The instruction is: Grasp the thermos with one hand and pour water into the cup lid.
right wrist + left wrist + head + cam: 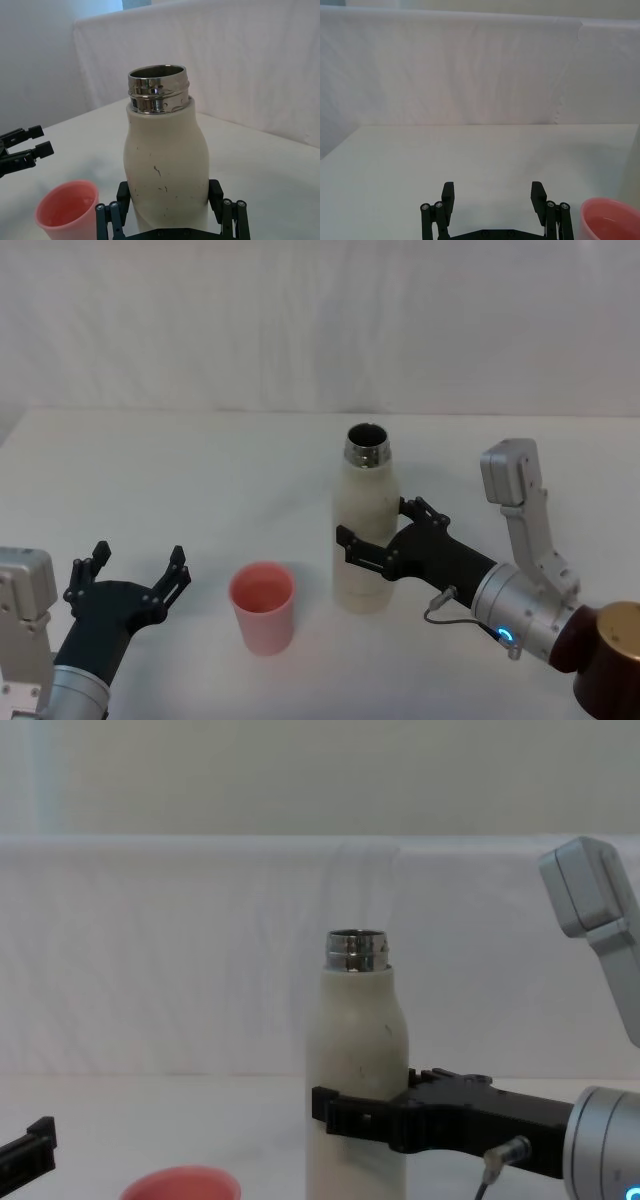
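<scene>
Thermos [166,172] stands upright on the white counter [260,165], lid off, steel neck exposed, dark specks on body. Right tool [170,210] brackets its lower body, one finger either side. Cup lid [67,210] beside it; left tool [22,150] beyond, fingers apart.

A white table [200,470] spreads across the whole foreground, its far edge running from 9 to 3 o'clock. Behind it at 12 o'clock hangs a white cloth backdrop [470,70], faintly creased, under soft, even light. Above the cloth, a pale wall [300,770] shows.
</scene>
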Robot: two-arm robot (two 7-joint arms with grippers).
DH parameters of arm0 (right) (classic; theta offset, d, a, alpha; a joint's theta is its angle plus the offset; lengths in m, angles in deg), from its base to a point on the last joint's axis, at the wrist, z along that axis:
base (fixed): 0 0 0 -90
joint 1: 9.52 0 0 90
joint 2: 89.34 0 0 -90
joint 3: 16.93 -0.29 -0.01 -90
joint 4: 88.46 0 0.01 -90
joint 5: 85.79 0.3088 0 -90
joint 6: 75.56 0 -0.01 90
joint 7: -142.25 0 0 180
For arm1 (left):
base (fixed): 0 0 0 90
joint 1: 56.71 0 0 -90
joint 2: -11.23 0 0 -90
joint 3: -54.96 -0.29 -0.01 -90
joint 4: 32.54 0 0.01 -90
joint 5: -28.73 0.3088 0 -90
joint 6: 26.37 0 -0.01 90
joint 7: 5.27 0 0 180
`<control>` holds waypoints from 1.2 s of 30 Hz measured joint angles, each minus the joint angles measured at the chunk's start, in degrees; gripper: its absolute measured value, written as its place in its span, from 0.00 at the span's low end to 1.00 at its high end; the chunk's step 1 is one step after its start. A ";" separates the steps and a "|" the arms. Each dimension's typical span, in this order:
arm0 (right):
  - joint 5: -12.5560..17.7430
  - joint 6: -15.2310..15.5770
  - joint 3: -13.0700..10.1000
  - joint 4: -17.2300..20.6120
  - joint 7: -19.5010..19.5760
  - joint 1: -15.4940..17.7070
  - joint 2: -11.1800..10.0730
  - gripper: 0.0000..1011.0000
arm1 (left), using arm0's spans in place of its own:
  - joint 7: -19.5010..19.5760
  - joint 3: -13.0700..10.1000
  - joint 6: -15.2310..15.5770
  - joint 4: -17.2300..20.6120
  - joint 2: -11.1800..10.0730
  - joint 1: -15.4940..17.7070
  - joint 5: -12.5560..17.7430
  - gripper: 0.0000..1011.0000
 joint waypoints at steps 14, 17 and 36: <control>-0.83 0.10 0.57 -1.02 0.24 -0.92 0.47 0.99 | 0.00 0.00 0.00 0.00 0.00 0.00 0.00 0.99; -1.04 0.21 0.56 -1.03 0.35 -1.00 0.48 0.99 | 0.00 0.00 0.00 0.00 0.00 0.00 0.00 0.99; -1.48 0.42 0.28 -2.03 0.37 -1.71 0.98 0.99 | 0.00 0.00 0.00 0.00 0.00 0.00 0.00 0.99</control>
